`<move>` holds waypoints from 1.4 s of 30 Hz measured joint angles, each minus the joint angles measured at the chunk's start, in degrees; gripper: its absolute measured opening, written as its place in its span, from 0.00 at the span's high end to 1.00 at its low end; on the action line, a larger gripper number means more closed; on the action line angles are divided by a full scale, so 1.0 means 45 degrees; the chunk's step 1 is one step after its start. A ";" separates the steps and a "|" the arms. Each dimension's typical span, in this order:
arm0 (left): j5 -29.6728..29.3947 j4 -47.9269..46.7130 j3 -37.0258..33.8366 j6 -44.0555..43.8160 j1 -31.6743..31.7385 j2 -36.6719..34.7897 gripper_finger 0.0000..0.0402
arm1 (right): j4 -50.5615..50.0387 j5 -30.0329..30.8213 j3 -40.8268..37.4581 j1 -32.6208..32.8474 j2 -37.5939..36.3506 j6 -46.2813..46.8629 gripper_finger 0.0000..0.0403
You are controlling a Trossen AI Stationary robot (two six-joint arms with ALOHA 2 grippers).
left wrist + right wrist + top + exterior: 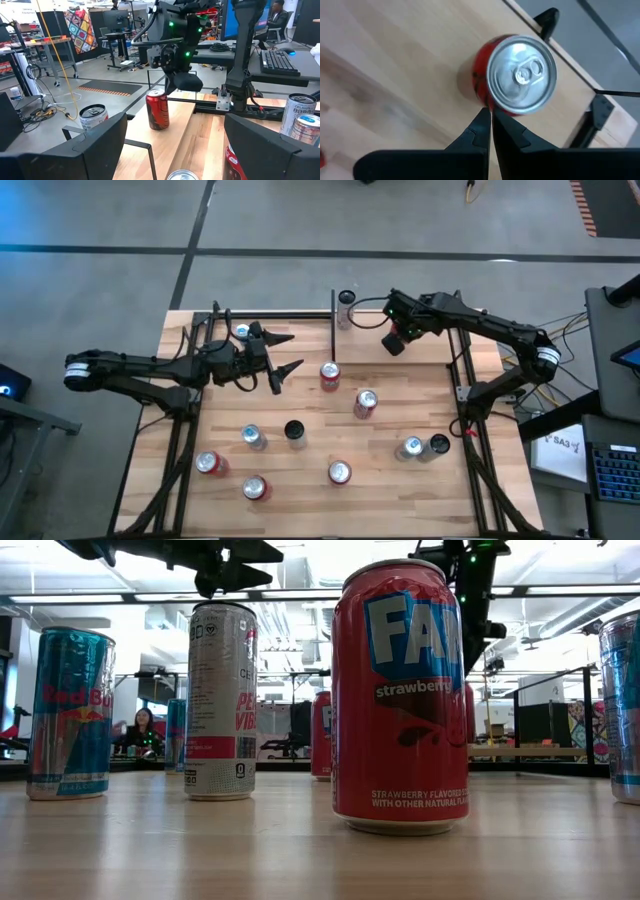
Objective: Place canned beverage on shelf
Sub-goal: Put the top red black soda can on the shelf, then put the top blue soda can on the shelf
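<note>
A red can point(520, 75) stands upright on the shelf, and it also shows in the left wrist view point(157, 107). My right gripper point(490, 120) is shut and empty. It hovers just above and beside the can's top, clear of it in the left wrist view point(184, 82); in the high view it point(392, 345) covers the can. The shelf point(305, 325), a light-wood board with thin black rods, sits at the far side, right of centre. My left gripper point(293, 351) is open and empty above the tabletop, left of the shelf.
A silver can point(346, 300) stands at the far edge by a black post point(333, 330). A blue-topped can point(241, 332) is beside my left arm. Several more cans stand across the tabletop, among them a red one point(330, 375) just past my left gripper. Black frames line both sides.
</note>
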 joint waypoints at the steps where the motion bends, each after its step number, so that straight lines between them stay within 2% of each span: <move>1: -0.0002 0.0000 0.0000 0.0000 -0.0002 0.0005 0.20 | -0.0037 0.0103 0.0000 -0.0014 0.0010 0.0001 0.98; 17: -0.0002 0.0005 0.0000 -0.0083 0.0000 0.0000 0.20 | -0.0204 0.0075 0.0845 -0.0059 -0.0492 -0.0446 0.98; 22: 0.0003 0.0005 0.0000 -0.0087 0.0000 0.0000 0.20 | 0.0577 -0.0711 0.0699 -0.0035 -0.0884 -0.1092 0.98; 28: 0.0003 0.0104 0.0000 -0.0087 -0.0004 0.0005 0.20 | 0.2228 -0.0491 -0.0261 -0.0144 -0.1267 -0.1525 0.98; 33: -0.0003 0.0117 0.0000 -0.0313 -0.0003 0.0000 0.20 | 0.3100 0.0969 -0.1161 -0.0249 -0.1355 -0.1768 0.98; 36: -0.0051 0.0152 0.0000 -0.0310 0.0010 0.0000 0.20 | 0.4267 0.0835 -0.1549 -0.0230 -0.1715 -0.2147 0.98; 42: -0.1758 0.0039 0.0204 0.0499 0.0023 -0.0010 0.20 | 0.7517 0.0494 -0.2743 -0.0200 -0.3010 -0.3387 0.98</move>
